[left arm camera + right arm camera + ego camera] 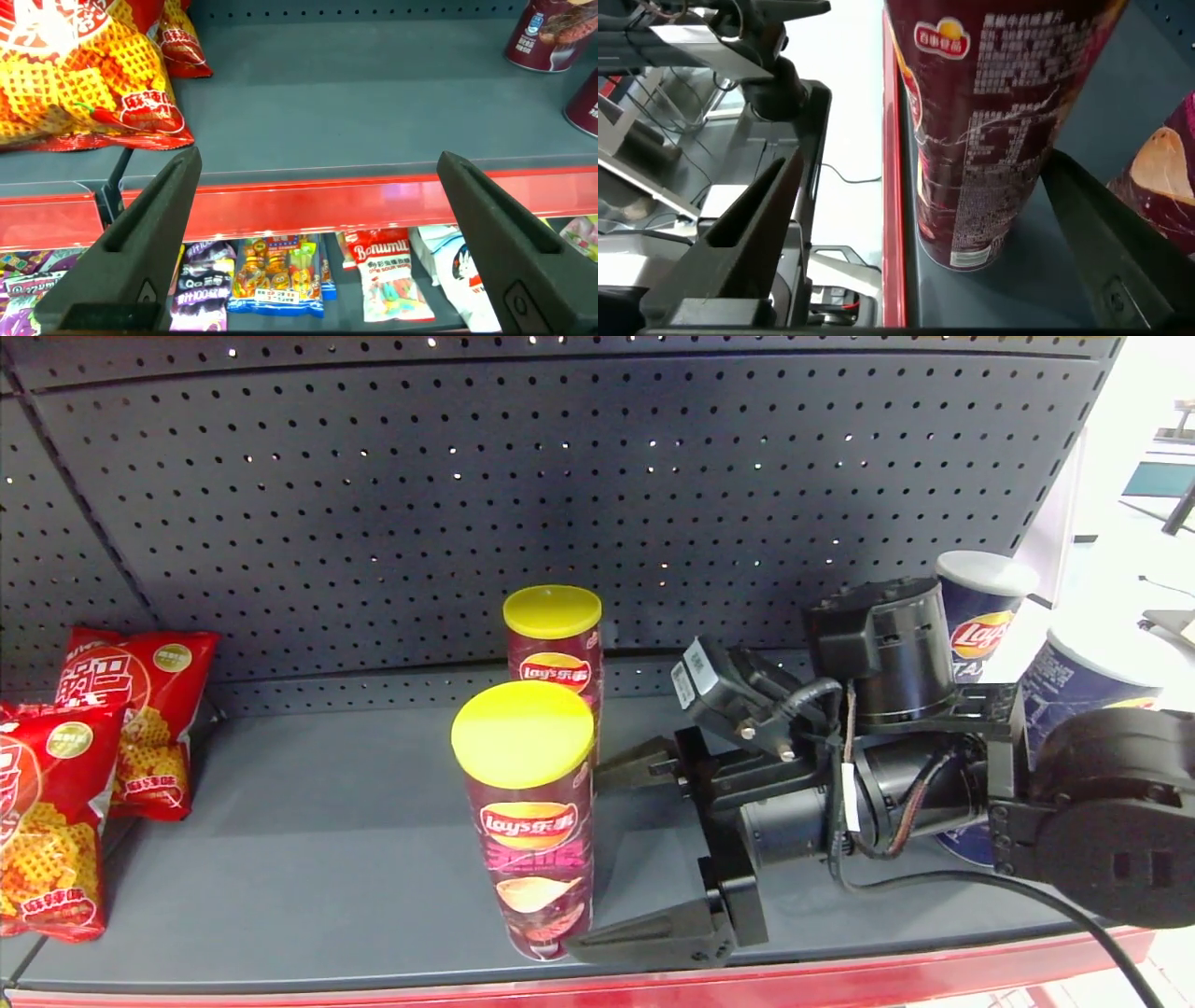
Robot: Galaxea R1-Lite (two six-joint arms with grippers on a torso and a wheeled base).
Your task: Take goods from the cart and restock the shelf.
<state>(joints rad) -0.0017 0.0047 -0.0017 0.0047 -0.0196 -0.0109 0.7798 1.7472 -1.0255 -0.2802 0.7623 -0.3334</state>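
Note:
Two maroon chip cans with yellow lids stand on the grey shelf (308,859): a front can (530,821) near the shelf's edge and a back can (555,649) behind it. My right gripper (583,859) is open at the front can's right side, one finger behind the can and one in front. In the right wrist view the front can (990,140) stands upright between the spread fingers, with the back can (1167,177) beyond it. My left gripper (320,159) is open and holds nothing, level with the shelf's red front edge (308,196).
Red snack bags (56,821) lie at the shelf's left end, also seen as bags (84,84) in the left wrist view. Two blue cans (980,607) stand at the right end behind my right arm. A lower shelf holds several packets (280,275). The perforated back panel (560,504) closes the rear.

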